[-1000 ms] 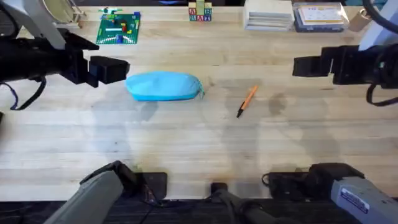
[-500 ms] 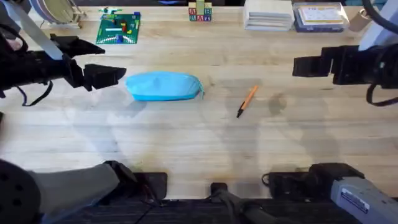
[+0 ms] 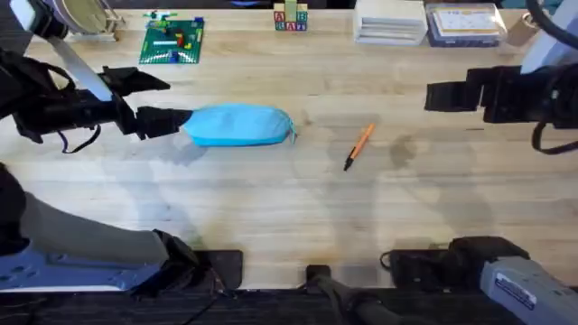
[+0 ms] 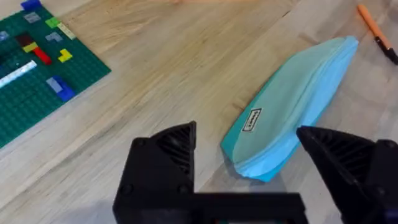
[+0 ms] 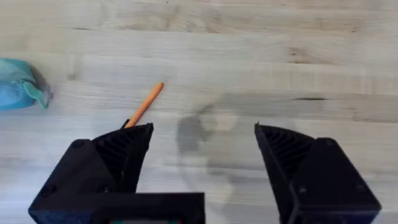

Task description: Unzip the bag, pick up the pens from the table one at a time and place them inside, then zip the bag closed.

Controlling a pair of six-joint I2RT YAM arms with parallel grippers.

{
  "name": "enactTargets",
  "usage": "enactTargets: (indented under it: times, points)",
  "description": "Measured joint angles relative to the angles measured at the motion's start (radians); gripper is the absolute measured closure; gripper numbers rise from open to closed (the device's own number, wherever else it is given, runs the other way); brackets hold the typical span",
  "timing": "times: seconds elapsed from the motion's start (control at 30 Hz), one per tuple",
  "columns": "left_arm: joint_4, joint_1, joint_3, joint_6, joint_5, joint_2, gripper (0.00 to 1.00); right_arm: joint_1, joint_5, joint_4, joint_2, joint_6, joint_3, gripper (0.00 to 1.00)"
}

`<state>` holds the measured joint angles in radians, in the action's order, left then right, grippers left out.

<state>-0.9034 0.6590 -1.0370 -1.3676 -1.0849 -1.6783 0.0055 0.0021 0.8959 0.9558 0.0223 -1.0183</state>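
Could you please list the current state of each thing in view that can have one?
bag: zipped shut, lying flat on the table, not held.
pen: lying loose on the table beside the bag, apart from it, not held.
left hand: open, at the bag's end, its fingers not around it, gripping nothing.
right hand: open, empty, hovering above the table near the pen.

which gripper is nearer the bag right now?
Left. The left gripper is open at the bag's end nearest it. The right gripper hangs open well off, beyond the pen.
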Motion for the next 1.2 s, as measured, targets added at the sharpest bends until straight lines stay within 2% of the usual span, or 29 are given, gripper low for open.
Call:
enactTargets:
  times: [0.47, 0.7, 0.87, 0.9, 0.93, 0.97, 1.07, 1.2]
  points:
    - [0.006, 0.0, 0.0, -0.028, -0.042, -0.008, 0.01, 0.0, 0.0, 0.0, 0.0, 0.0, 0.0, 0.004]
    - [0.006, 0.0, 0.0, -0.149, -0.045, -0.008, 0.01, 0.0, 0.0, 0.001, 0.0, 0.0, 0.0, 0.004]
    - [0.003, 0.0, 0.0, -0.2, -0.049, -0.008, 0.01, 0.0, 0.0, 0.001, 0.0, 0.0, 0.0, 0.004]
    - [-0.009, 0.0, -0.001, -0.215, -0.049, -0.008, 0.01, 0.0, 0.0, 0.001, 0.0, 0.0, 0.0, 0.004]
    - [-0.099, 0.0, -0.004, -0.313, -0.049, -0.008, 0.008, 0.0, 0.0, 0.001, 0.0, 0.0, 0.0, 0.004]
    - [-0.121, 0.0, -0.004, -0.339, -0.049, -0.008, 0.011, 0.0, 0.0, 0.0, 0.0, 0.0, 0.0, 0.004]
    - [-0.157, 0.0, -0.004, -0.399, -0.043, -0.008, 0.01, 0.0, 0.0, 0.001, 0.0, 0.0, 0.0, 0.004]
    - [-0.163, 0.0, -0.004, -0.435, -0.017, -0.008, 0.009, 0.0, 0.0, 0.001, 0.0, 0.0, 0.0, 0.004]
